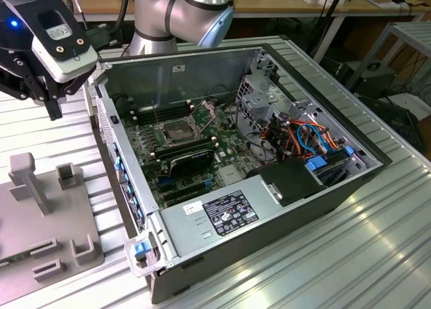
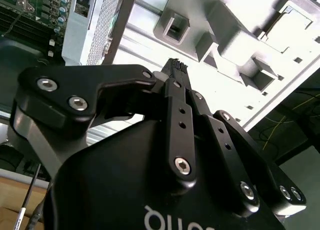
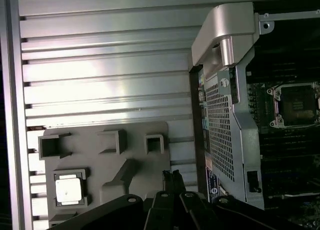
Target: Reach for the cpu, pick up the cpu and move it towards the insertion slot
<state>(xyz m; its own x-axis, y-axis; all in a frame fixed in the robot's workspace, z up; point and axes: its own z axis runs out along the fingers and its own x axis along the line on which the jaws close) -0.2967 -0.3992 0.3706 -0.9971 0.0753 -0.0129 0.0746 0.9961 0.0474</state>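
Position first: your gripper (image 3: 171, 179) hangs above the ribbed table (image 3: 100, 64), just outside the open computer case (image 3: 235, 125). In the first wrist view its 2 fingers are pressed together with nothing between them, so it is clenched on air. The second wrist view agrees: the black fingers meet at their tips.

The cpu (image 3: 68, 189) sits face up in a square pocket of the grey fixture plate (image 3: 137, 132), flat and untouched. It lies on the side of the gripper away from the case, well apart from the fingertips, with a raised ridge of the plate between them. The insertion slot (image 3: 298, 103) lies the opposite way, inside the case past the perforated wall, and its flap appears raised off the dark centre. Your gripper therefore stands between the 2: chip on 1 side, socket on the other.

Being square, the cpu gives you no long axis to favour. Its edges run in line with the plate's edges and the table's ribs. By my judgement the reach is barely begun, and the fingers would have to part before they could take the chip.
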